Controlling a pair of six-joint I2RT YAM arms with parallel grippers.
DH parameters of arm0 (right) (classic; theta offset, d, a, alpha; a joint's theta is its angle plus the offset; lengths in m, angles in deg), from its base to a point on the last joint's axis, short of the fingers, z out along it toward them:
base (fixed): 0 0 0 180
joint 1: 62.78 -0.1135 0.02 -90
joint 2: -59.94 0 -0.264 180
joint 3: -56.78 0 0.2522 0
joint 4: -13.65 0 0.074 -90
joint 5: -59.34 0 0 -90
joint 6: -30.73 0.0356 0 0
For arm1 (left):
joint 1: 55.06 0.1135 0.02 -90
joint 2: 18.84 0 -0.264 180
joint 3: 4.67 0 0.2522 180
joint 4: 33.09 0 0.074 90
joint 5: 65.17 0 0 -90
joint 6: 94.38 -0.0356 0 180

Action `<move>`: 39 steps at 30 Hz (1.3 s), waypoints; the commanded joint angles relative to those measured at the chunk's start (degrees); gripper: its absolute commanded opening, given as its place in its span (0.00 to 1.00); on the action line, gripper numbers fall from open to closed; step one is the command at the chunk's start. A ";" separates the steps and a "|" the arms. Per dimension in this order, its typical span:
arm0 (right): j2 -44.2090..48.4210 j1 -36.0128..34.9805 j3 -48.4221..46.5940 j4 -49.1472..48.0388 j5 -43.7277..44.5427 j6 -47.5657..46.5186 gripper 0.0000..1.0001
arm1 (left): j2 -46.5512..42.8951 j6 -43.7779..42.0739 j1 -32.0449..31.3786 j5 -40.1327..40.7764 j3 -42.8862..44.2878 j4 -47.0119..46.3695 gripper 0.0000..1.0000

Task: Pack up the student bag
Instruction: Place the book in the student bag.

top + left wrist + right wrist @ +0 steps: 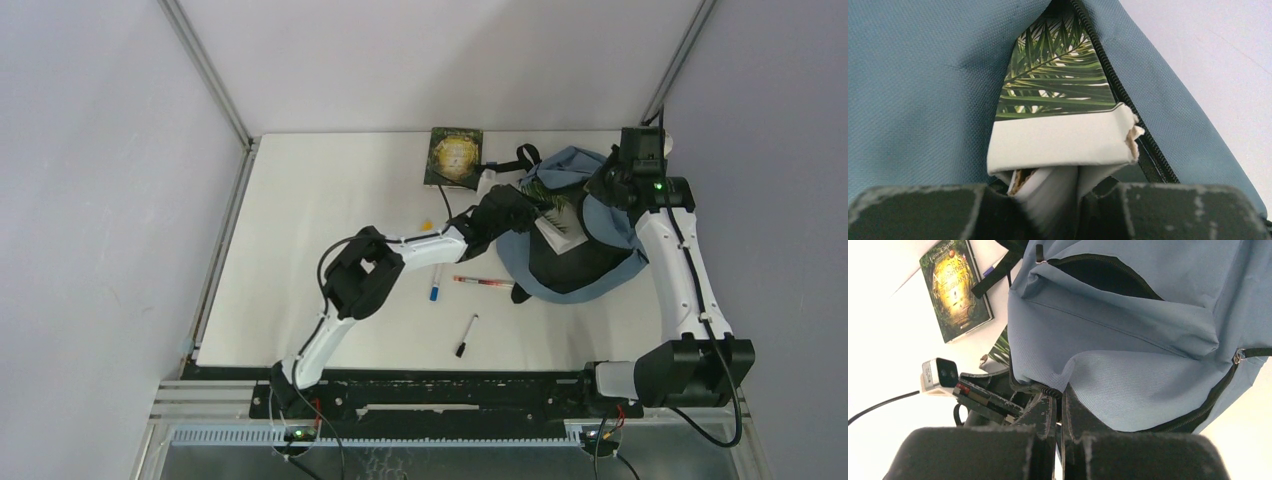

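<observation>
A white tabletop [320, 200] sits between pale grey walls [90, 200], two metal corner posts [205, 70] rising behind it, under soft even light.

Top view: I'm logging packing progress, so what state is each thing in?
student bag: unzipped, lying on the table.
palm-leaf book: partway inside the student bag's opening.
left gripper: shut on the palm-leaf book.
right gripper: shut on the student bag's fabric.
green-and-gold book: closed, flat on the table, outside the bag.
blue-capped marker: loose on the table.
red pen: loose on the table.
black pen: loose on the table.
</observation>
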 commanded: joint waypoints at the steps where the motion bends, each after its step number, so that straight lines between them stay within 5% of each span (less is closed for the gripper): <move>1: 0.64 -0.34 -2.07 -1.83 -2.14 -2.28 0.00 | 1.56 -1.49 -1.01 2.56 7.17 -1.72 0.25; 6: 0.15 -0.29 -2.08 -1.33 -1.24 -2.01 0.00 | 3.41 -1.69 -1.61 -0.84 10.33 0.64 0.67; 8: 0.23 -0.29 -2.08 -1.06 -0.67 -1.71 0.00 | 1.89 -1.19 -1.61 -2.31 8.56 1.22 0.94; 11: 0.44 0.27 -1.53 -1.37 -0.89 -1.07 0.00 | -0.64 -1.18 -1.44 -4.77 4.93 0.18 1.00; 26: 0.85 2.78 -1.14 -0.65 -0.10 -1.21 0.00 | -17.53 -10.61 0.69 -18.61 -11.35 4.24 1.00; 29: 0.90 2.78 -1.05 -0.70 0.06 -1.20 0.00 | -21.32 -13.64 1.55 -17.38 -15.51 5.66 0.86; 34: 0.85 2.64 -0.84 -0.73 -0.14 -0.98 0.00 | -24.43 -18.72 4.28 -12.30 -19.16 11.19 0.39; 36: 0.91 2.56 -0.76 -0.73 -0.05 -0.82 0.00 | -23.84 -19.92 5.90 -10.99 -19.27 12.74 0.28; 39: 0.89 2.36 -0.84 -0.80 0.06 -0.81 0.00 | -22.32 -21.37 8.20 -10.49 -18.04 14.94 0.25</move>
